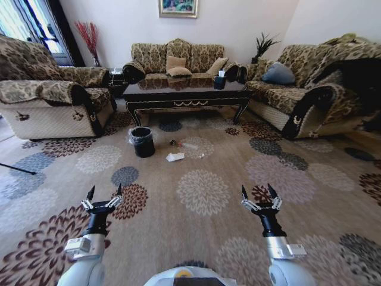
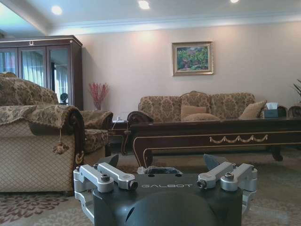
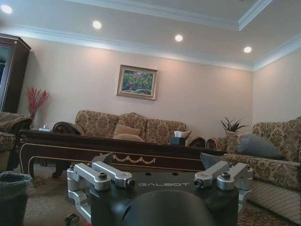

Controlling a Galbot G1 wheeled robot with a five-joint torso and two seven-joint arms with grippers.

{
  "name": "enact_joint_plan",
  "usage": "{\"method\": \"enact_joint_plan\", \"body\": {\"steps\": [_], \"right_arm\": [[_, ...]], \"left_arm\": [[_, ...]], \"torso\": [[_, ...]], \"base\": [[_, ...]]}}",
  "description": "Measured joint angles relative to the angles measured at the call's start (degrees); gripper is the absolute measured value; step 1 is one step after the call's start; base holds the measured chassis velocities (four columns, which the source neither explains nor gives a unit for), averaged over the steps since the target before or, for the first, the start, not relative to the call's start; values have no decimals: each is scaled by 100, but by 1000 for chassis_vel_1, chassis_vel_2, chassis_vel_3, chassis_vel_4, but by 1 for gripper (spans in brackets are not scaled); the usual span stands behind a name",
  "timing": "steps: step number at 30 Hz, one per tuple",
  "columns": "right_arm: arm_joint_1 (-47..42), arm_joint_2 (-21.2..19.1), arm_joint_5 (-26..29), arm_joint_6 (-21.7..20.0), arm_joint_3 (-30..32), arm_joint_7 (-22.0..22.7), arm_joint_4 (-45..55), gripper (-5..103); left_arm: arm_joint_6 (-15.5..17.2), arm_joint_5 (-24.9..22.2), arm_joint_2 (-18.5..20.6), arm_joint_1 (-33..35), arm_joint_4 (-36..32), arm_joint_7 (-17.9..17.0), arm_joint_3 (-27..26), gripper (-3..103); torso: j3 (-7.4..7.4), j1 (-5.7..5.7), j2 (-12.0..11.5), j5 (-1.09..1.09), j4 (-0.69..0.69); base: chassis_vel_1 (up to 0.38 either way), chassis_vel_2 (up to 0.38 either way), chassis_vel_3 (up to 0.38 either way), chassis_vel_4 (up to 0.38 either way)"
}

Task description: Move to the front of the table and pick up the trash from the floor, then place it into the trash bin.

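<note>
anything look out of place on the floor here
Yes: litter lies on the carpet in front of the table, just right of the trash bin: a crumpled white tissue, a clear bottle and a small dark bit. The bin itself stands upright.

Both arms reach forward from the bottom edge of the head view, roughly parallel and well apart. The left claw [image 1: 104,192] sits in the lower left of the frame, its two dark pointed fingers spread wide and aimed up the frame. The right claw [image 1: 259,192] mirrors it in the lower right, fingers likewise parted. Each black wrist runs back to a pale grey forearm. The rounded white top of the torso shows at bottom centre.
</note>
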Motion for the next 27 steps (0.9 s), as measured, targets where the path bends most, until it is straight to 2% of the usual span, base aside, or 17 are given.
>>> {"method": "enact_joint_plan", "body": {"steps": [2,7,27], "right_arm": [[13,1,3,0,-17,12,-18,100],[25,1,-17,16,-43,16,-60,100],[55,-24,-50,29,-64,-61,-142,100]], "left_arm": [[-3,11,-5,22,-2,0,-4,100],[-33,23,-12,69,-6,0,-21,100],[-51,4,9,7,64,0,-39,100]], "torso": [[1,1,0,2,5],[1,1,4,1,0],[4,0,8,2,2]], "base": [[-217,203,234,-203],[-200,184,186,-188],[-184,193,186,-183]]}}
